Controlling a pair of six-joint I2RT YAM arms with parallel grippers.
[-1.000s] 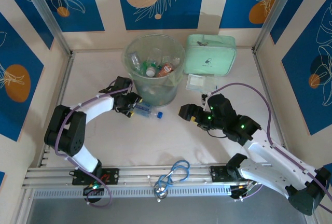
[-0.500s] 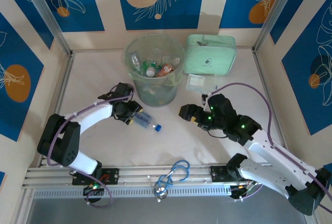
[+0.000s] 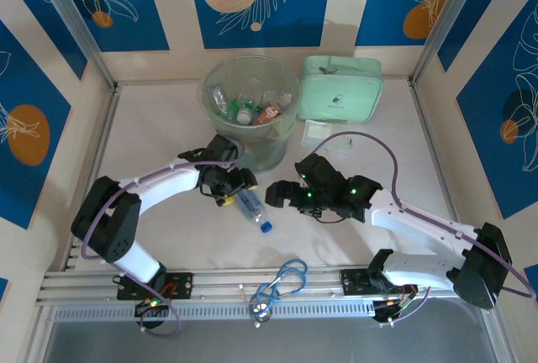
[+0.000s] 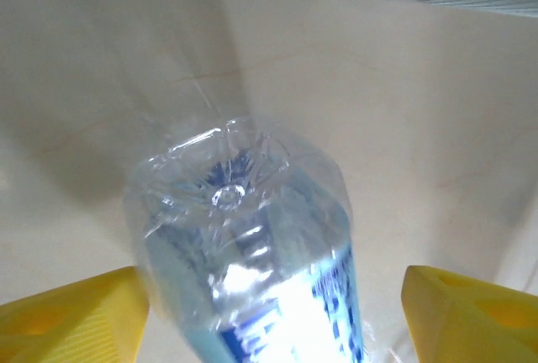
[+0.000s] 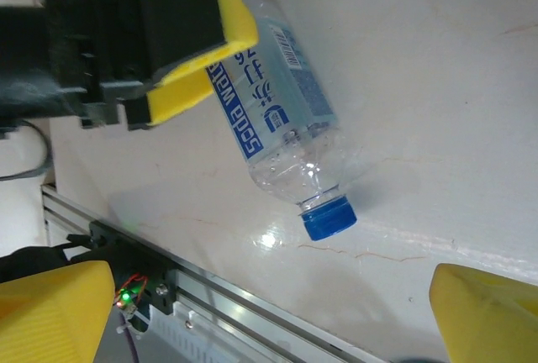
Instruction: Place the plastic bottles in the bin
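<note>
Clear plastic, blue-labelled: one clear bottle (image 3: pixel 250 206) lies on its side on the table (image 3: pixel 160 128), just in front of the bin (image 3: pixel 261 151) and outside it. Its blue cap (image 5: pixel 328 216) points toward the near edge.

Compared with a second ago, this bottle has swung round and slid nearer: it lay almost crosswise against the foot of the bin with the cap to the right, and now angles away from it.

The left gripper (image 3: pixel 235 186) has followed it to the right. Its yellow fingers (image 4: pixel 76 317) stand spread on either side of the bottle's base; the left one is at the bottle's edge, while a gap shows at the right one. The bottle rests on the table, not lifted.

The right gripper (image 3: pixel 273 195) has moved in from the right and now sits just beside the bottle. Its fingers (image 5: pixel 50 313) are wide apart and hold nothing.

Other bottles (image 3: pixel 248 107) lie inside the bin, as before.
</note>
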